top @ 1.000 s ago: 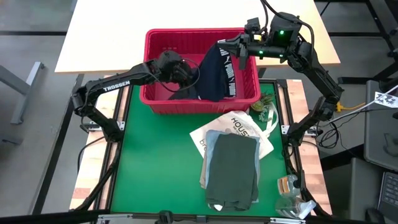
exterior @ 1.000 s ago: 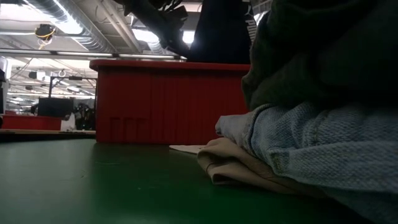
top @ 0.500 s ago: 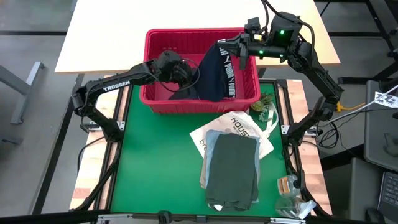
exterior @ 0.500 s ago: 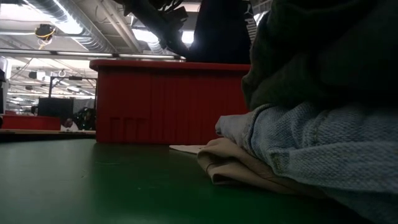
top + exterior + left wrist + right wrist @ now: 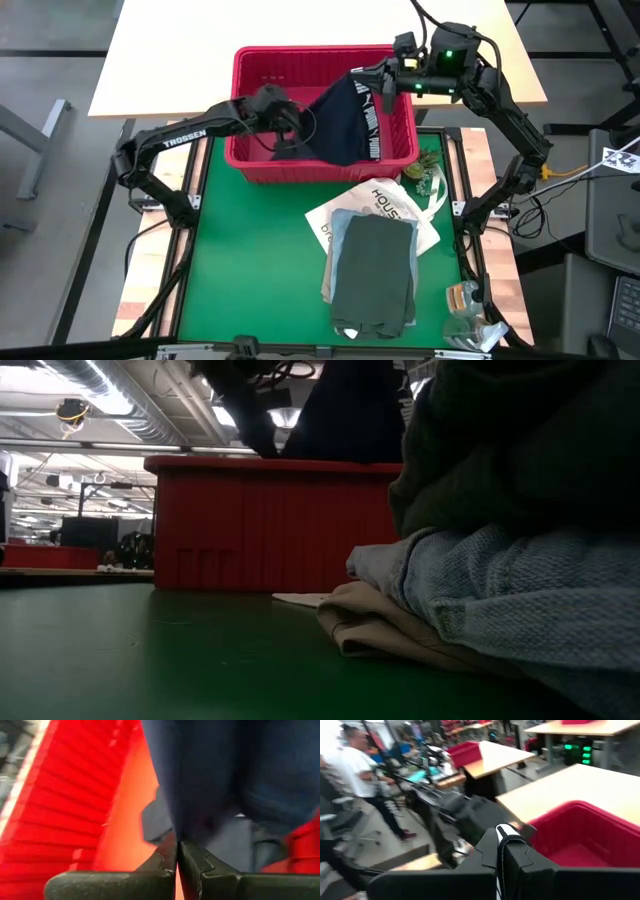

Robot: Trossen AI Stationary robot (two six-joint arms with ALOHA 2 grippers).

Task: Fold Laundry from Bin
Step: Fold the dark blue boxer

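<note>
The red bin (image 5: 300, 52) stands at the table's far side, its front wall facing the low view (image 5: 270, 520). Navy shorts (image 5: 340, 120) with a white-lettered waistband are stretched above the bin between my two grippers; they show dark above the rim in the low view (image 5: 345, 415). My right gripper (image 5: 378, 80) is shut on them at the bin's far right. My left gripper (image 5: 293, 128) is shut on them lower, over the bin's middle. An olive garment (image 5: 375, 270) lies on top of a folded stack on the green mat. My left gripper pinches a lower edge of the navy shorts (image 5: 186, 827) between its two fingers, coming from the table's left and slanting down. The cloth runs up from there toward the other gripper. One layer or several, I cannot tell. My right gripper pinches the shorts' waistband (image 5: 506, 831), a white and black strip, between its two fingers, reaching almost level from the table's right. The shorts hang below and slope toward the left gripper, their lower part inside the bin.
A white tote bag (image 5: 378, 198) lies under the folded stack, which fills the right of the low view with denim-blue (image 5: 520, 600) and beige (image 5: 380, 625) layers. Small items sit at the mat's right edge (image 5: 426, 172). A person (image 5: 355, 765) stands in the room beyond.
My left gripper has tipped and rolled at the wrist and taken hold of the shorts' lower edge. The shorts, which hung narrow from the right gripper, are now spread out toward the table's left into a wider sloping sheet.
</note>
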